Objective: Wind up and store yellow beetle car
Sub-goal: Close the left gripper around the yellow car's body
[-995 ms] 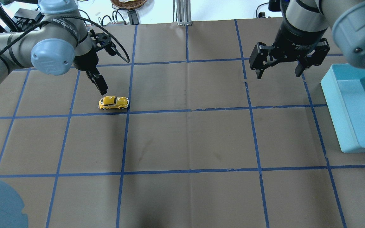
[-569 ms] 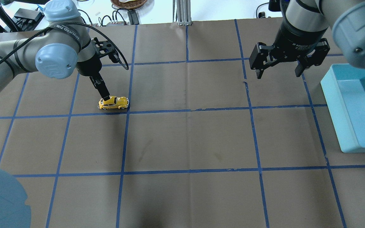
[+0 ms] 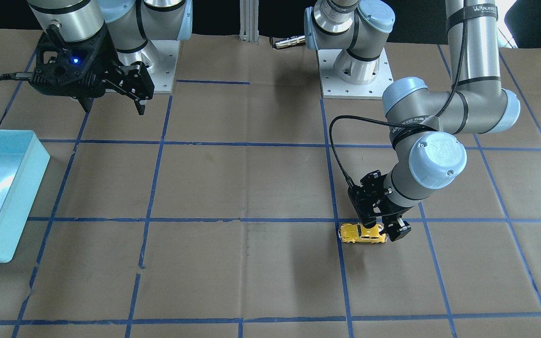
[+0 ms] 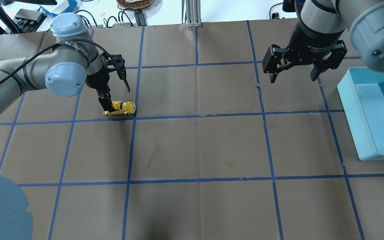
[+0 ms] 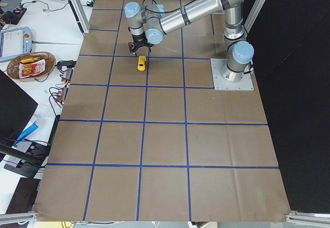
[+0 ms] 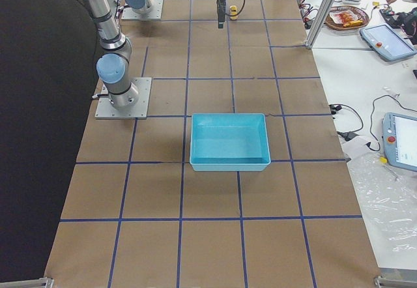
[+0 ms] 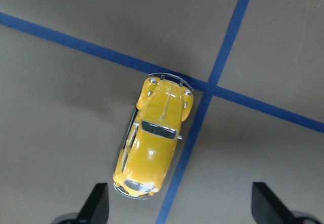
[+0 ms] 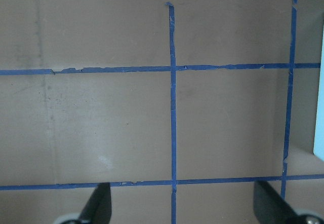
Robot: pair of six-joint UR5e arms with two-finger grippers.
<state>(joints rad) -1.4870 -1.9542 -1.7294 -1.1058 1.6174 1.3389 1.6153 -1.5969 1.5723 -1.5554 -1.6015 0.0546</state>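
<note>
The yellow beetle car (image 4: 121, 108) stands on its wheels on the brown paper, beside a crossing of blue tape lines. It also shows in the front-facing view (image 3: 363, 233), the left side view (image 5: 141, 63) and the left wrist view (image 7: 152, 143). My left gripper (image 4: 107, 106) is open and low over the car's end (image 3: 384, 227). In the left wrist view the gripper (image 7: 179, 186) has its jaws wide apart, and the car's end lies level with the fingertips (image 7: 100, 198), close to one of them, not gripped. My right gripper (image 4: 292, 78) is open and empty, high at the far right (image 3: 113, 109).
A light blue bin (image 4: 348, 110) stands at the top view's right edge, below the right arm; it also shows in the front-facing view (image 3: 31, 188) and the right side view (image 6: 228, 164). Blue tape lines grid the paper. The right wrist view shows paper, tape and the bin's edge.
My left gripper has come down and toward the car, from above and behind it to its end. The car and the right arm have not moved.
</note>
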